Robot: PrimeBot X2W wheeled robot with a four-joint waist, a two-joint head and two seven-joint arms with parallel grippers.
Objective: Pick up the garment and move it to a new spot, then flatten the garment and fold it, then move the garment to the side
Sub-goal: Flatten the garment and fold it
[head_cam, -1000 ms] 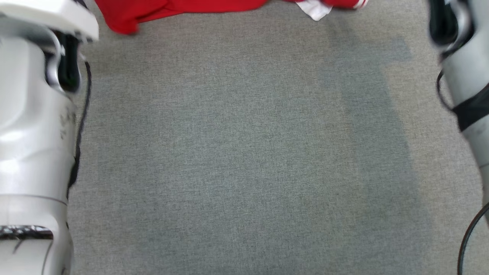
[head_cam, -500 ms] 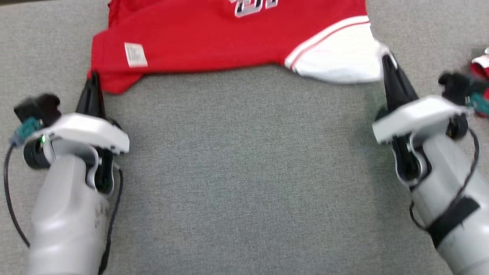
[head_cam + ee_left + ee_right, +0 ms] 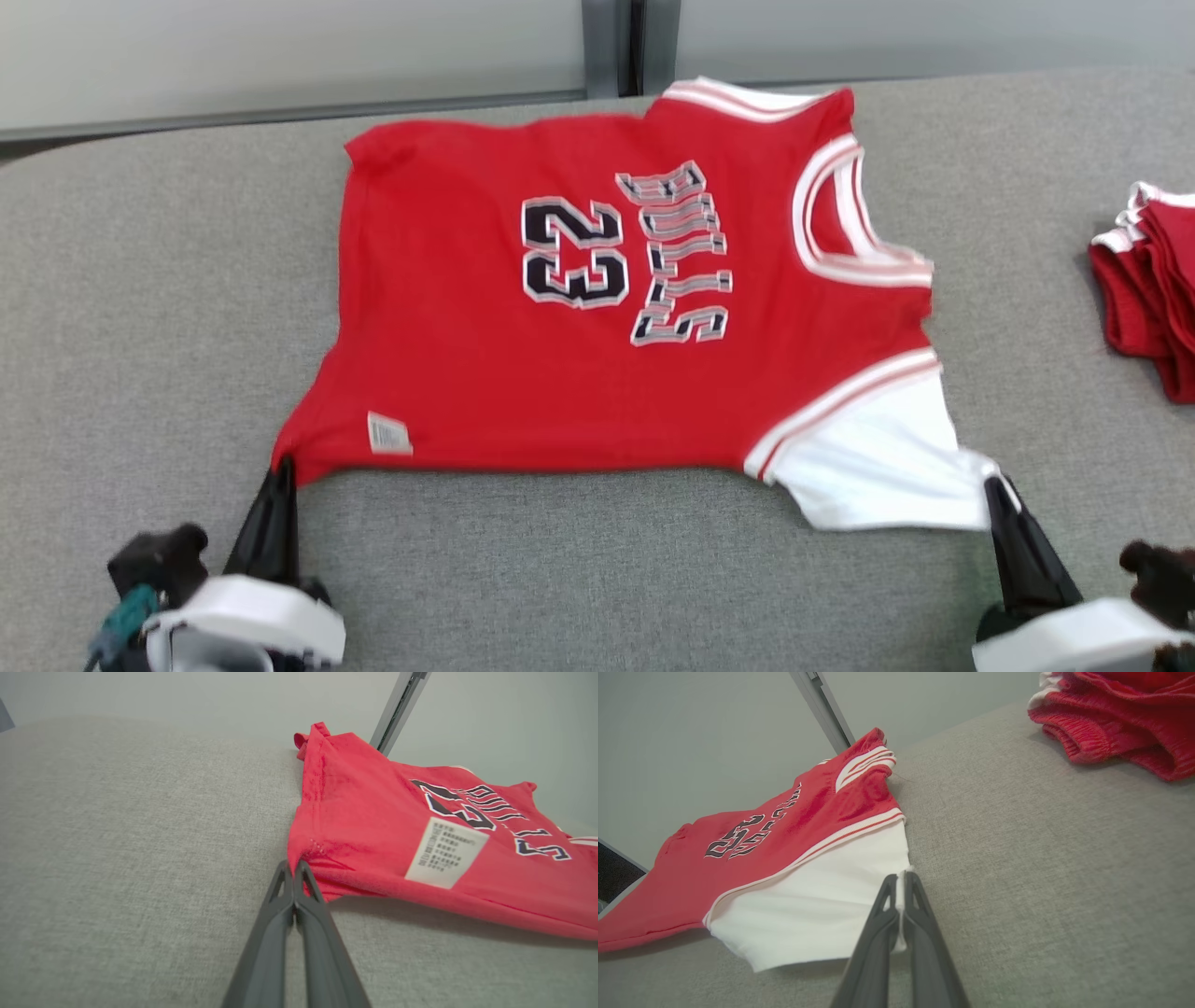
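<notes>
Left tool (image 3: 284,465) clamps jersey (image 3: 607,373) corner; right tool (image 3: 992,485) clamps white sleeve (image 3: 878,467); wrists (image 3: 252,621) cropped.

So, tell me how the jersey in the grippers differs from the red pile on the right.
The jersey lies spread open, its 23 showing; the red pile is bunched in folds. The jersey is pinched at its near corners by the left gripper and right gripper; the red pile sits untouched. Both are red with white trim, on the grey surface.
</notes>
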